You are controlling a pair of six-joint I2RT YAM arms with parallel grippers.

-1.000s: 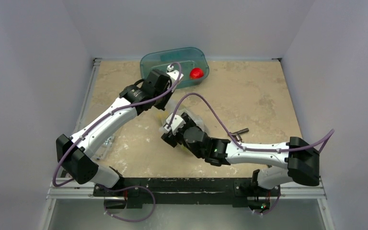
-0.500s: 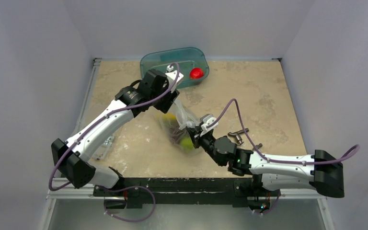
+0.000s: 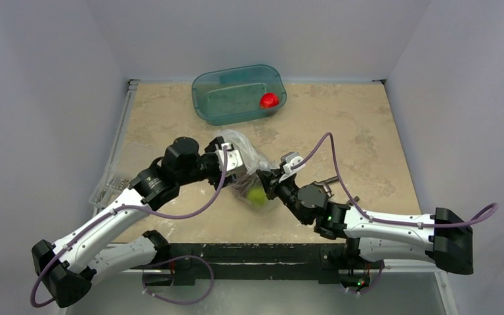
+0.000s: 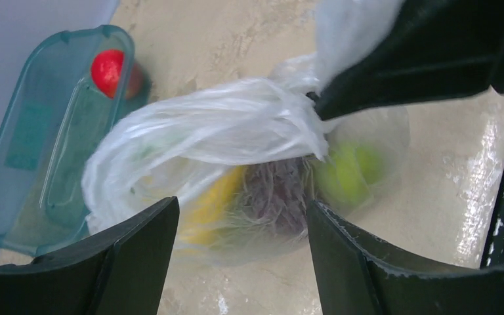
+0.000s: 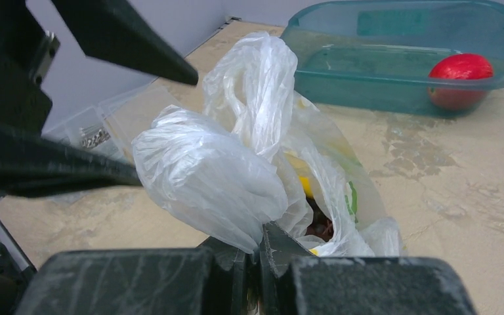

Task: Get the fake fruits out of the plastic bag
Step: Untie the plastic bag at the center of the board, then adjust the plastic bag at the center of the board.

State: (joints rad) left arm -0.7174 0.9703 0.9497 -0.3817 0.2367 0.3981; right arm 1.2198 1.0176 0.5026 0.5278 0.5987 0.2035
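The plastic bag lies mid-table with its whitish top bunched up. Through its film I see a yellow banana, a dark purple grape bunch and a round green fruit, which also shows from above as the green fruit. My right gripper is shut on the bag's gathered top; from above the right gripper sits at the bag's right side. My left gripper stands open, high, facing the bag's belly without touching it. From above, the left gripper is at the bag's left.
A teal tub with a red round fruit stands at the back. A flat clear box of metal parts lies at the left edge. A small metal piece rests behind the right arm.
My left gripper opened, let go of the bag and swung from near the tub to beside the bag. My right gripper shut on the bag's top and shifted right.
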